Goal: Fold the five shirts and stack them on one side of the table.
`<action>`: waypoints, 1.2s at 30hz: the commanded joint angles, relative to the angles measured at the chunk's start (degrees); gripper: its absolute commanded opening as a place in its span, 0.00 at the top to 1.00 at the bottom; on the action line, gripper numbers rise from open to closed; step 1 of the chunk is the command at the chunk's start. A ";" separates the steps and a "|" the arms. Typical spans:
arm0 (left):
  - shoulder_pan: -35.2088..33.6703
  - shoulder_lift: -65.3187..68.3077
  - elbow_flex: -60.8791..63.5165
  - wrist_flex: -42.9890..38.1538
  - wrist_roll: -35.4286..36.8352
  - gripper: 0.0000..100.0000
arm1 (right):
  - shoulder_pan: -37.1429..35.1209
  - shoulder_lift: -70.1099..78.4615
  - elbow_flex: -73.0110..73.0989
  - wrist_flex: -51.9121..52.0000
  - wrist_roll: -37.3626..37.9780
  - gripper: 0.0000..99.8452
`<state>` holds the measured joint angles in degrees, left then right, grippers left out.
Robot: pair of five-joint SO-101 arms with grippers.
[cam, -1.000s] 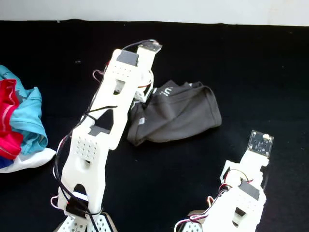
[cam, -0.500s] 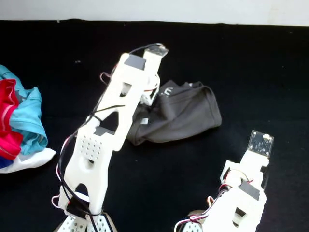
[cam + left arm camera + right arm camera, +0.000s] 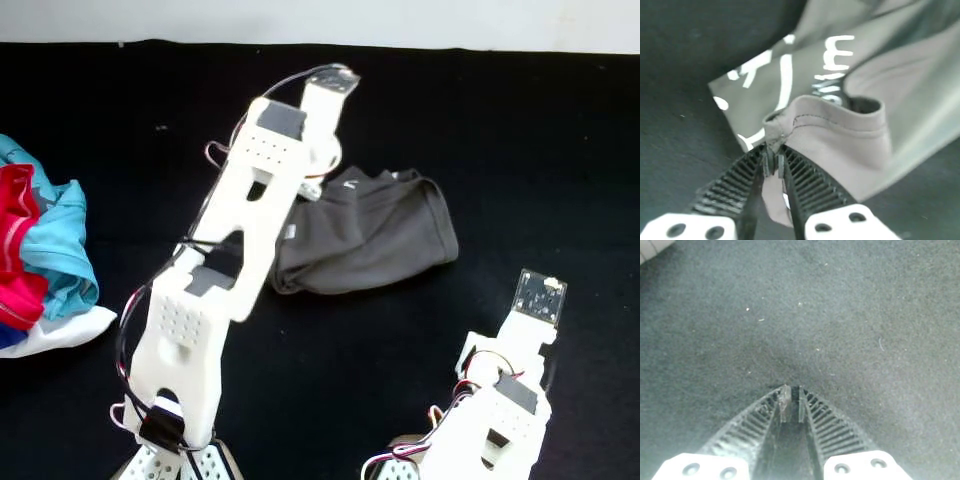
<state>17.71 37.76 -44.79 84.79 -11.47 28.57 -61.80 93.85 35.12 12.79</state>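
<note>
A dark grey shirt (image 3: 370, 235) with white print lies crumpled in the middle of the black table. My left arm (image 3: 250, 220) stretches over the shirt's left end. In the left wrist view my left gripper (image 3: 772, 162) is shut on a hemmed edge of the grey shirt (image 3: 850, 125), which hangs lifted off the cloth. My right arm (image 3: 505, 390) rests at the front right, apart from the shirt. Its gripper (image 3: 790, 402) is shut on nothing, just above the bare black table (image 3: 840, 315).
A pile of shirts (image 3: 45, 250) in turquoise, red, blue and white sits at the table's left edge. The table's back edge meets a pale wall (image 3: 400, 20). Open black cloth lies behind and to the right of the grey shirt.
My left arm has risen a little, and its gripper has shut on the grey shirt's edge. The right arm has kept still.
</note>
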 commanded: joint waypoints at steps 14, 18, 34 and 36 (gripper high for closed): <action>21.14 -10.33 -0.75 0.97 1.23 0.99 | -0.48 -0.04 0.48 -0.84 -0.26 0.94; 22.20 -10.24 -0.75 1.14 1.23 0.99 | -0.48 -0.04 0.48 -0.84 -0.26 0.94; 17.45 -11.21 -8.40 3.87 1.05 0.79 | -0.48 -0.04 0.48 -0.84 -0.26 0.94; 16.04 -9.54 -9.10 3.69 0.97 0.79 | -0.48 -0.04 0.48 -0.84 -0.26 0.94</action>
<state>35.91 30.73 -50.86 88.66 -10.59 28.57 -61.80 93.85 35.12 12.79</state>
